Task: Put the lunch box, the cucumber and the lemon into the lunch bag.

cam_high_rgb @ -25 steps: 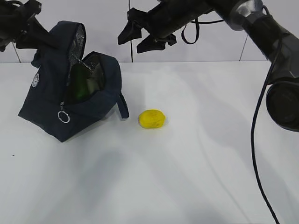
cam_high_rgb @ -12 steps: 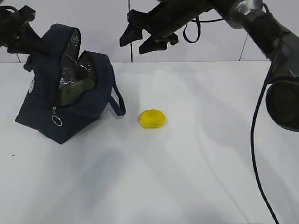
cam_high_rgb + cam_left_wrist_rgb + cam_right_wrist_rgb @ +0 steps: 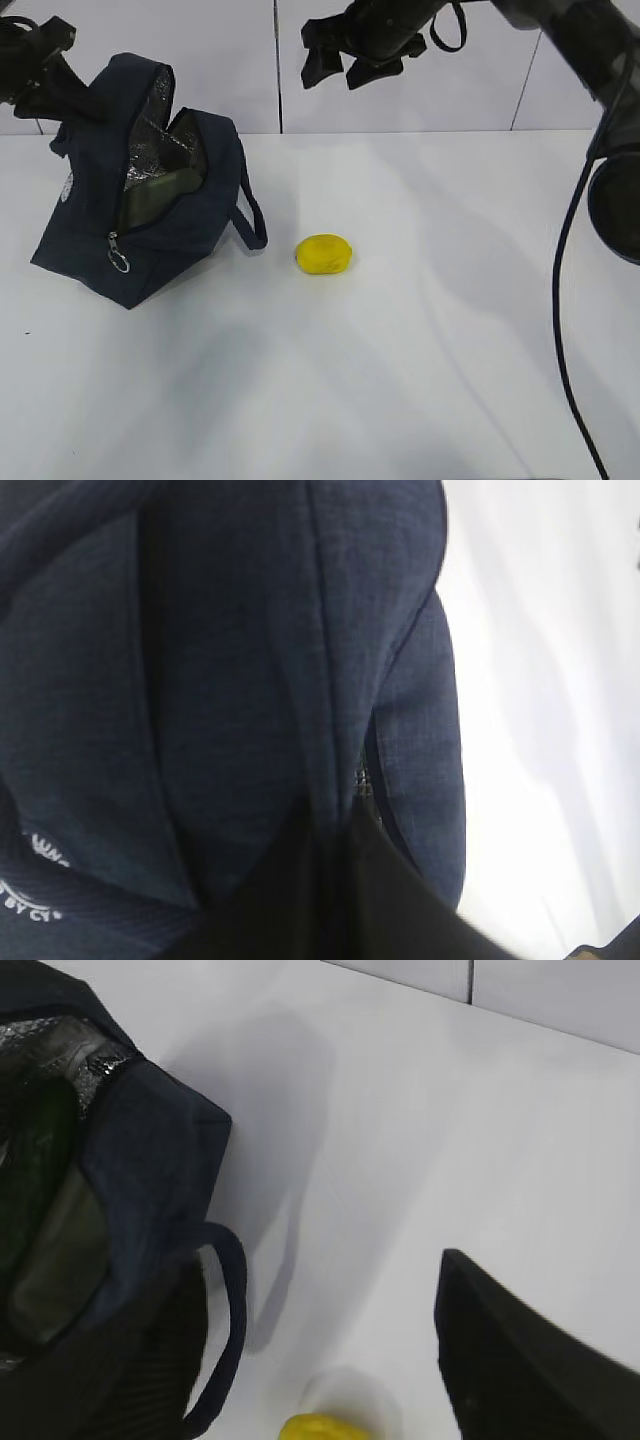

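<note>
a: where's the bag point(image 3: 150, 215)?

b: left side of the white table point(image 3: 420, 330), tipped over toward the left and unzipped, its silver lining showing in the mouth. the ring pull point(image 3: 119, 264) hangs at the front end of the zipper, and one loop handle point(image 3: 252, 215) droops on the side facing the lemon.

a: anything inside?

b: a pale green flat shape, the box point(image 3: 155, 195), sits in the opening. there's something dark green by it in the right wrist view, possibly the cucumber point(image 3: 35, 1150), but i can't be sure.

a: and the lemon point(image 3: 324, 254)?

b: on the table just right of the bag, apart from it, nothing touching it.

a: left gripper point(image 3: 45, 75)?

b: jaws closed, up at the bag's raised top-left edge. its wrist view is filled with navy cloth, and it looks pinched on the fabric there.

a: right gripper point(image 3: 350, 70)?

b: high above the table near the back wall, jaws spread wide, holding nothing.
</note>
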